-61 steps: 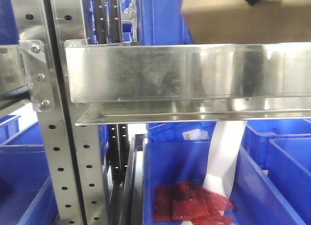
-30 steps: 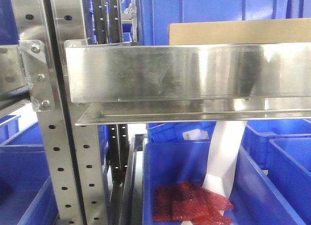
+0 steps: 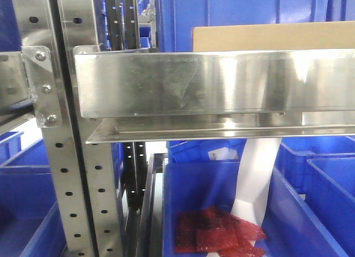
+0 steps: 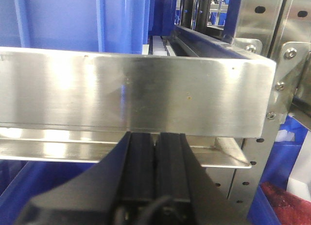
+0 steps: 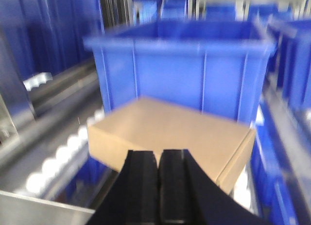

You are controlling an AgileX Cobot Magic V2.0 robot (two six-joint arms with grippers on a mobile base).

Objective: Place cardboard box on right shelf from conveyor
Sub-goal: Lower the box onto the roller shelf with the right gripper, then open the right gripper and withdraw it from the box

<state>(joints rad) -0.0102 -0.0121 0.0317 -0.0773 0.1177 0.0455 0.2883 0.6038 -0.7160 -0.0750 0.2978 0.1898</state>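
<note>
We see the cardboard box (image 5: 172, 140) mid-frame before a blue bin (image 5: 180, 64); our right gripper (image 5: 158, 186) and left gripper (image 4: 154, 159) are closed, empty.

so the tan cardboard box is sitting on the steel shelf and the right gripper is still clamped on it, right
Not quite. The plain tan cardboard box does sit on the shiny stainless-steel shelf, in front of a blue plastic bin, but the right gripper is not clamped on it. The right wrist view shows its fingers shut together with nothing between them, held clear above the box.
</note>
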